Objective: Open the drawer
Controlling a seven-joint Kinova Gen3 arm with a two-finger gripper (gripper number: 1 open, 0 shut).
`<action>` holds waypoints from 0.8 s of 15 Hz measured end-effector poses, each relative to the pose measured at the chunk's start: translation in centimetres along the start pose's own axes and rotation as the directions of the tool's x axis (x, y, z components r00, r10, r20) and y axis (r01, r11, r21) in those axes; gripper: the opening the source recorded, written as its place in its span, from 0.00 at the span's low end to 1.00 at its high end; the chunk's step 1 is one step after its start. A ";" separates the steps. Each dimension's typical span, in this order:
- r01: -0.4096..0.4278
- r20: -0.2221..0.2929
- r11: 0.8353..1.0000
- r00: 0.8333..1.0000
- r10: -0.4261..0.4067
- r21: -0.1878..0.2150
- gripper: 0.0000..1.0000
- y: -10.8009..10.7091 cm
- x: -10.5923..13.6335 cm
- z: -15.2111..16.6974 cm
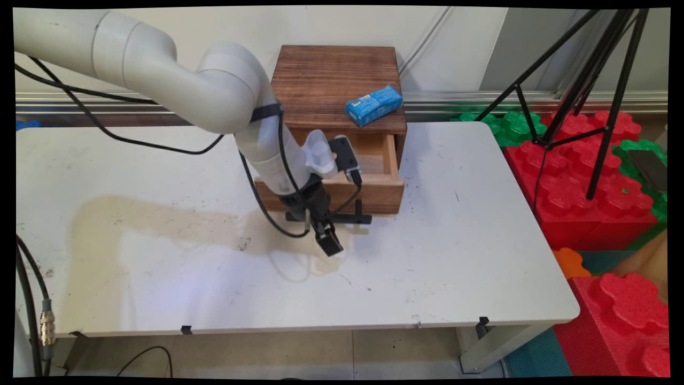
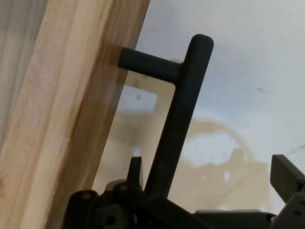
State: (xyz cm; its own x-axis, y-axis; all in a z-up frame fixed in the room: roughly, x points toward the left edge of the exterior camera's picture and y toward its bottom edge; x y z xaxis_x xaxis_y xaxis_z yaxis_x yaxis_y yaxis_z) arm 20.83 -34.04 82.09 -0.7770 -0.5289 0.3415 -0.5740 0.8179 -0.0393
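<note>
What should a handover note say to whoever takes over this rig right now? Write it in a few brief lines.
Gripper: the black two-finger gripper is open, low over the white table, with the black bar handle between its fingers and not clamped.
Things: the handle belongs to the light wooden drawer of the dark brown wooden box. A blue rectangular packet lies on the box's top.
Done: the drawer stands partly pulled out.
Not done: the packet is not in the drawer.
</note>
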 end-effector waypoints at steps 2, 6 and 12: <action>-0.013 0.001 1.000 1.000 0.013 -0.015 1.00 1.2 -0.2 -0.3; -0.032 0.006 0.999 0.999 0.032 -0.043 1.00 3.6 -1.0 -1.0; -0.049 0.017 0.996 0.999 0.050 -0.075 1.00 6.5 -2.3 -1.9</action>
State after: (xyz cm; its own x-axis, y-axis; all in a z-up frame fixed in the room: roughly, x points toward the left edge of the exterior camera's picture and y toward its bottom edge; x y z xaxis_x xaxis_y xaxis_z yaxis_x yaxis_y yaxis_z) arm 19.40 -27.11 82.85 -0.8091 -0.4911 0.3227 -0.5144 0.8574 0.0150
